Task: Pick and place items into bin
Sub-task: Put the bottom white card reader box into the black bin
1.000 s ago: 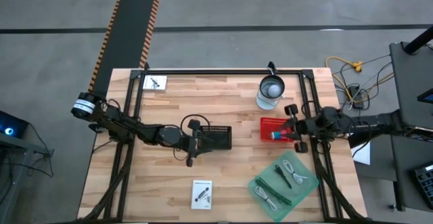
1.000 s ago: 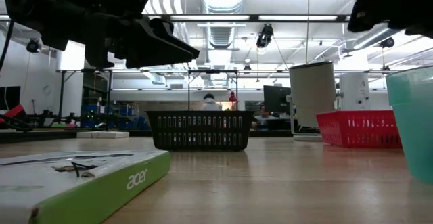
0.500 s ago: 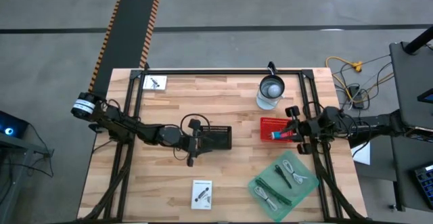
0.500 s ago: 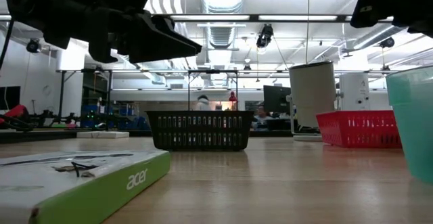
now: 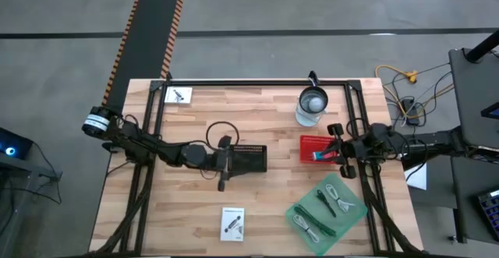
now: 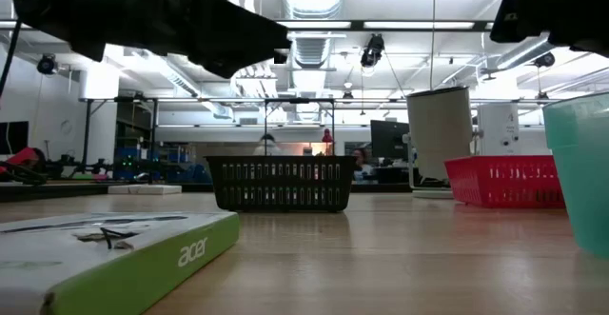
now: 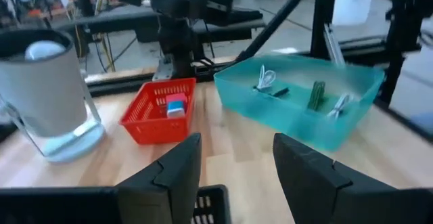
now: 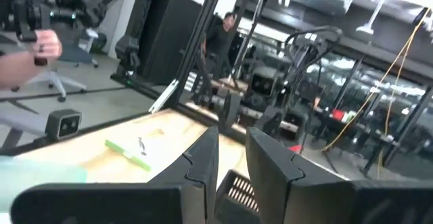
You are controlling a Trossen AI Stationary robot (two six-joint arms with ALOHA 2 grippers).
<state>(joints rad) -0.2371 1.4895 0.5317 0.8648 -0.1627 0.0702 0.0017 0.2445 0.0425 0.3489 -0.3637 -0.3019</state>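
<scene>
Overhead, table-level, two wrist views (shared table (image 5: 257,203))

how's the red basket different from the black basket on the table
The red basket holds a small red, white and blue item; nothing shows inside the black basket. The red one sits by the right gripper, the black by the left gripper. Both have slotted walls.

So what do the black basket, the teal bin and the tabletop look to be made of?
The black basket looks like moulded plastic or coated wire; its walls are thin vertical slats with gaps. The teal bin seems to be translucent plastic, since cables and a dark stick show through its wall. The tabletop looks like wood planks, with visible grain and seams.
</scene>
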